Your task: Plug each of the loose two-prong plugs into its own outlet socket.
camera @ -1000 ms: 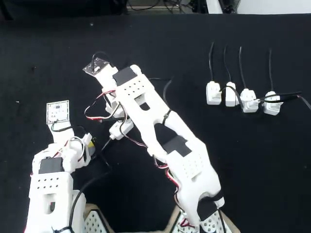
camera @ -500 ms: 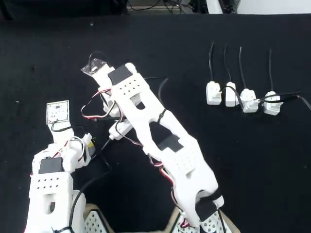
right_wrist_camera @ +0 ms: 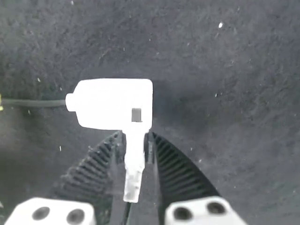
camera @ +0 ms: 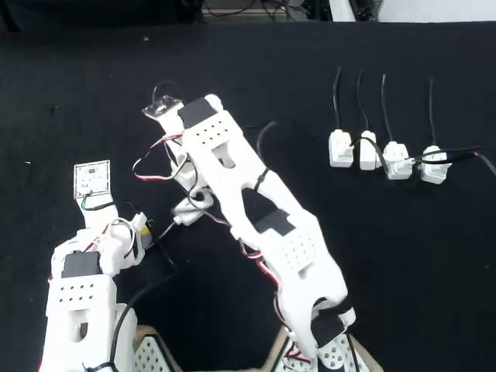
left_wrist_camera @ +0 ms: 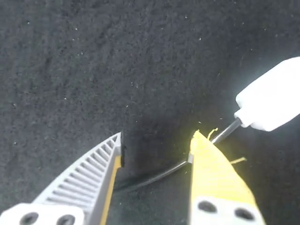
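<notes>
My right gripper (right_wrist_camera: 136,140) is shut on a narrow white plug (right_wrist_camera: 133,173). The plug's tip meets the side of a wider white socket block (right_wrist_camera: 110,103) lying on the black mat, with a black cable leaving one end. In the high view this white piece (camera: 188,211) lies under the right arm's wrist, left of centre. My left gripper (left_wrist_camera: 157,145) stands open just above the mat. A thin black cable (left_wrist_camera: 154,178) runs between its fingers to a white socket block (left_wrist_camera: 272,101) beside the yellow finger (left_wrist_camera: 215,178). In the high view the left gripper (camera: 146,229) sits just left of that piece.
Several white socket pieces (camera: 384,155) with black cables lie in a row at the right of the mat. A black cable (camera: 453,155) crosses the rightmost one. The right arm (camera: 256,225) spans the table's middle diagonally. The left arm's base (camera: 77,302) is at the bottom left.
The right arm's wrist swung slightly left, then back right and a little lower, while the white piece under it stayed almost in place. The left arm has not moved.
</notes>
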`<state>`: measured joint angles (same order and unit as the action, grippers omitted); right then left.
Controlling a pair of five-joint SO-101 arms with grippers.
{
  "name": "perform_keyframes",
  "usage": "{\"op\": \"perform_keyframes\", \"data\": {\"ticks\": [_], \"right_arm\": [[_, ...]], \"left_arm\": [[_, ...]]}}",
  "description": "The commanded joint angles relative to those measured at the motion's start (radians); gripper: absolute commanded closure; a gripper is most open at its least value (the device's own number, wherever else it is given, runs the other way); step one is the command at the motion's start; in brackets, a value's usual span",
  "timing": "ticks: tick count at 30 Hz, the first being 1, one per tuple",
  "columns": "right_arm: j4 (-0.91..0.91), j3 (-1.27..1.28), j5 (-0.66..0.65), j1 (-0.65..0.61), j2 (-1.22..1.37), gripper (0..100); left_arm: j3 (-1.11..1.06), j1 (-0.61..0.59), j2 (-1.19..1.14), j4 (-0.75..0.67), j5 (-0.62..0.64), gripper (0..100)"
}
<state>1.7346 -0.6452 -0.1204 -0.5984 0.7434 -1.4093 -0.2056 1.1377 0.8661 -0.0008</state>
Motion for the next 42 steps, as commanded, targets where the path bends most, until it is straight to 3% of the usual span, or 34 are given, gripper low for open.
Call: {"op": "perform_keyframes", "data": {"ticks": [1,6,15,22,27,34,42], "right_arm": [[0.026,0.12,0.003,0.006,-0.168,98.8],[0.015,0.272,-0.028,0.023,-0.335,98.8],[-0.18,0.685,-0.091,0.135,-0.584,98.8],[-0.193,0.728,-0.097,0.117,-0.547,98.8],[-0.345,0.808,-0.094,0.115,-0.568,98.8],[-0.689,1.259,-0.127,0.115,-0.84,98.7],[-0.671,1.385,-0.132,0.121,-0.888,98.7]], "left_arm": [[0.033,-0.012,0.014,0.005,0.008,77],[0.033,-0.012,0.014,0.005,0.008,77],[0.042,-0.012,0.014,0.006,0.008,77],[0.041,-0.012,0.014,0.006,0.008,77],[0.041,-0.012,0.014,0.006,0.008,77],[0.042,-0.012,0.014,0.006,0.008,77],[0.044,-0.012,0.014,0.006,0.008,77]]}}
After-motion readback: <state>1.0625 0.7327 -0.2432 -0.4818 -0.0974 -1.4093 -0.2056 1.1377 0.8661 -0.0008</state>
